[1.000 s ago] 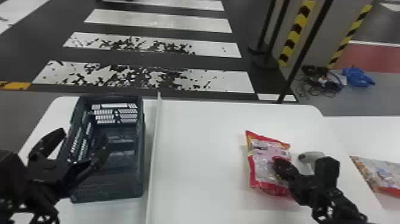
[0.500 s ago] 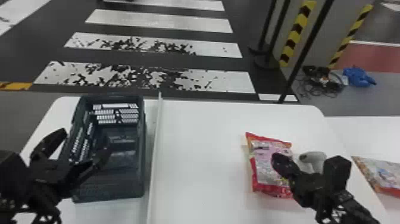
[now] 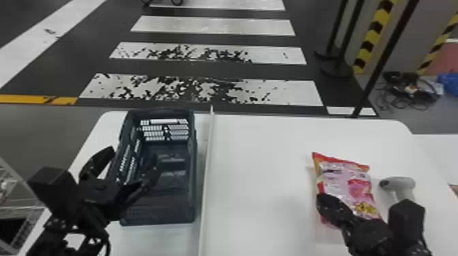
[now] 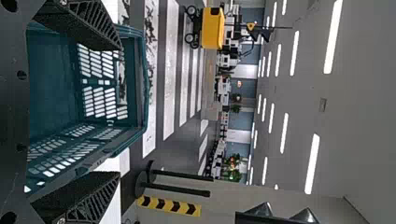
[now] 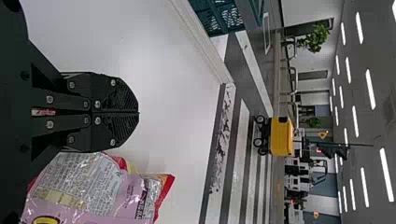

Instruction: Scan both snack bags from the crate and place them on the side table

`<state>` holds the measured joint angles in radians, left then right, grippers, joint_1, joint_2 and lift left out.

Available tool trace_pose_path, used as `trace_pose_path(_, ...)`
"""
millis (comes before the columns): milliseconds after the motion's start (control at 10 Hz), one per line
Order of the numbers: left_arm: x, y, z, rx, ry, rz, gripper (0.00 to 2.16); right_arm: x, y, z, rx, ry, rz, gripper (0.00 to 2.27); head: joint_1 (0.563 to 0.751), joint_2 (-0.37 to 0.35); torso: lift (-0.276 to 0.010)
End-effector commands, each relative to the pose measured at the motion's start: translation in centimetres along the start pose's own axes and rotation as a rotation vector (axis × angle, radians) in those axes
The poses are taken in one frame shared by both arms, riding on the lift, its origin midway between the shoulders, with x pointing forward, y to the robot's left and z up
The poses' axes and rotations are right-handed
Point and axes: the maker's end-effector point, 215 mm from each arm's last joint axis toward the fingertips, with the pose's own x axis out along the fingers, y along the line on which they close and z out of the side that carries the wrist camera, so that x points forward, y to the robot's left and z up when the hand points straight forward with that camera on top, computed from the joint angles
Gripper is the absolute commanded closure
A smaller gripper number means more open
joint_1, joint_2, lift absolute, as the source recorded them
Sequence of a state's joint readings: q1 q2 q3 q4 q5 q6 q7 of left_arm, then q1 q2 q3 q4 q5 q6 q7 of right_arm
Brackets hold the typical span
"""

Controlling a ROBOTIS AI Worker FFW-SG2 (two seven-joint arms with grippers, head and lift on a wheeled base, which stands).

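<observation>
My left gripper point(image 3: 134, 156) stands open over the left side of the dark crate point(image 3: 158, 211). In the left wrist view, the two fingers of the left gripper point(image 4: 119, 112) are wide apart, with the teal crate point(image 4: 51, 84) beyond them. The right gripper point(image 3: 323, 201) is above the near left part of a pink and red snack bag point(image 3: 347, 187), which lies on the white table. In the right wrist view, the right gripper point(image 5: 138, 113) is shut with nothing between its fingers, and the snack bag point(image 5: 88, 186) is beside it. A grey handheld scanner point(image 3: 402, 185) is right of the bag, partly behind the right arm.
A thin white divider point(image 3: 206, 177) runs across the table point(image 3: 259, 163) between crate and bag. At the right edge, a corner of another bag point(image 3: 454, 189) shows on the side table point(image 3: 432, 149). Black posts stand behind the table.
The head view has turned left, so the scene sits farther right. My right gripper has moved left and nearer across the bag. The left gripper stays over the crate.
</observation>
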<state>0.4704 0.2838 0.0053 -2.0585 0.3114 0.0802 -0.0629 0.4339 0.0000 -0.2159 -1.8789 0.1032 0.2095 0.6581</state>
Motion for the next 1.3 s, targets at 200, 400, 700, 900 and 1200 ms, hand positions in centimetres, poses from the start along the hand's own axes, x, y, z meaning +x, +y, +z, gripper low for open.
trace_pose_path(200,0.0,0.1,0.0,0.000,-0.001,0.001,0.04,1.3,0.9,-3.6,0.021,0.099,0.038,2.25,0.695,0.027,-0.098)
trace_pose_path(400,0.0,0.0,-0.1,0.000,0.001,0.000,0.04,1.5,0.8,-5.3,0.020,0.136,0.042,2.25,0.695,0.030,-0.098)
trace_pose_path(700,0.0,0.0,-0.1,0.000,0.001,0.000,0.04,1.2,0.1,-5.4,0.020,0.137,0.029,2.25,0.695,0.021,-0.098)
trace_pose_path(900,0.0,0.0,-0.1,0.000,0.001,0.000,0.04,0.7,0.8,-5.0,0.026,0.126,0.046,2.24,0.695,0.016,-0.098)
trace_pose_path(1200,0.0,0.0,-0.1,-0.002,0.001,0.000,0.04,-1.3,1.0,3.4,0.099,-0.086,0.076,0.97,0.695,0.040,-0.098)
